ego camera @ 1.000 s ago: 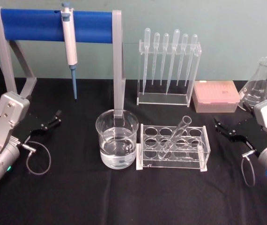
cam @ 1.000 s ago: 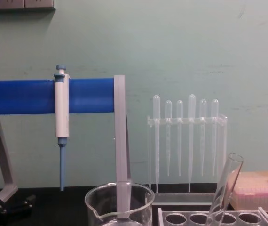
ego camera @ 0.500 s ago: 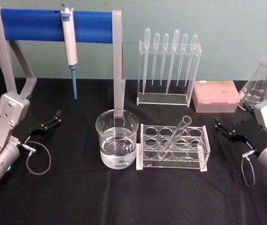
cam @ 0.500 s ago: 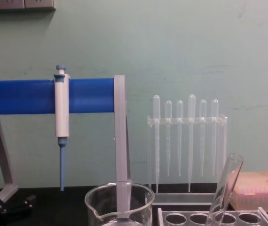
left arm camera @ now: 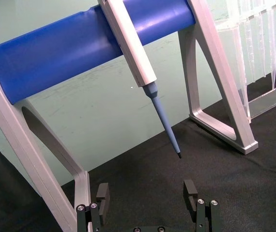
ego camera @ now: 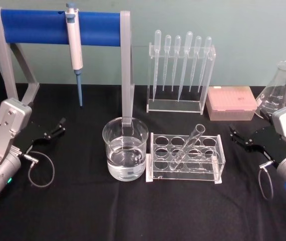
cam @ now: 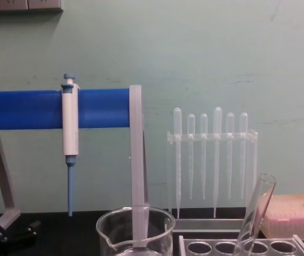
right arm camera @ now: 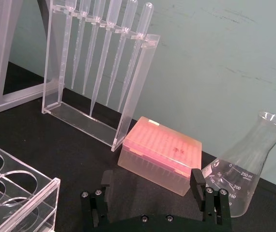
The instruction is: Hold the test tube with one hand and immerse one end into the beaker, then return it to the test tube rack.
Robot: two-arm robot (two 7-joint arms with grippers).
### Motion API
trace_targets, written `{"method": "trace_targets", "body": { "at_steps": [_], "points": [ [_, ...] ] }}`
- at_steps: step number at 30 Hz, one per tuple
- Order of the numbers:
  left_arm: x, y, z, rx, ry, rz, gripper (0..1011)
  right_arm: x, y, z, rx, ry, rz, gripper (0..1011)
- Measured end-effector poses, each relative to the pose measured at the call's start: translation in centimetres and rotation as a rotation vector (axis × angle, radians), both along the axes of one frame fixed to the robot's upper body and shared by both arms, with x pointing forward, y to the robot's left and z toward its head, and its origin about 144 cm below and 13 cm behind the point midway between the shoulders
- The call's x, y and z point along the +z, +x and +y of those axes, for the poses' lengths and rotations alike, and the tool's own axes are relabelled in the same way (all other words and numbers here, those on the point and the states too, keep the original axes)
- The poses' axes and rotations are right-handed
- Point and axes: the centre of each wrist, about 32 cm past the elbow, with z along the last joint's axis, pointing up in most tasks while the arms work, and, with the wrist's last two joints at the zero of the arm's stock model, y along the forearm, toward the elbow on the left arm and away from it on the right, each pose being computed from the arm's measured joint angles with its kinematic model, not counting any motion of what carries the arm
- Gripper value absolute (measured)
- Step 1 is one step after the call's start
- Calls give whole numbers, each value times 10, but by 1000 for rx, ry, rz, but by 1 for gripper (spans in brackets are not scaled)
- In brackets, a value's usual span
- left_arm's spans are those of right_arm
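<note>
The test tube [ego camera: 188,147] leans in the clear rack [ego camera: 218,159] at the table's middle, its open rim up and tilted to the right; the chest view shows its upper part [cam: 257,210]. The beaker [ego camera: 108,145], partly filled with clear liquid, stands just left of the rack, and its rim [cam: 136,214] shows in the chest view. My left gripper [ego camera: 57,128] rests open at the left, well apart from the beaker; its wrist view shows the gripper [left arm camera: 146,191] holding nothing. My right gripper [ego camera: 235,135] stands open to the right of the rack, also holding nothing [right arm camera: 151,178].
A blue-barred stand [ego camera: 57,22] holding a white-and-blue pipettor [ego camera: 74,45] rises behind the beaker. A pipette rack [ego camera: 180,75], a pink tip box [ego camera: 232,103] and a conical flask [ego camera: 276,93] line the back. Black cloth covers the table.
</note>
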Motion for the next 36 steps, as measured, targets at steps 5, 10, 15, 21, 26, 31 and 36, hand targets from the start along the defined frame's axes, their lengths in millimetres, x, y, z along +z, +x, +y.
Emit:
{"method": "trace_targets", "body": {
  "at_steps": [5,10,15,21,26,31,36],
  "points": [
    [0,0,0,0,0,0,1000,0,0,0,0,0,0,1002],
    [0,0,0,0,0,0,1000,0,0,0,0,0,0,1002],
    [0,0,0,0,0,0,1000,3,0,1,3,3,-17,1002],
    [0,0,0,0,0,0,1000,22,-5,0,12,33,-63,1002],
    [0,0,0,0,0,0,1000,45,-12,-8,62,50,-86,1002],
    [0,0,0,0,0,0,1000,64,-19,-24,154,68,-67,1002],
    [0,0,0,0,0,0,1000,73,-23,-41,277,92,-20,1002]
  ]
}}
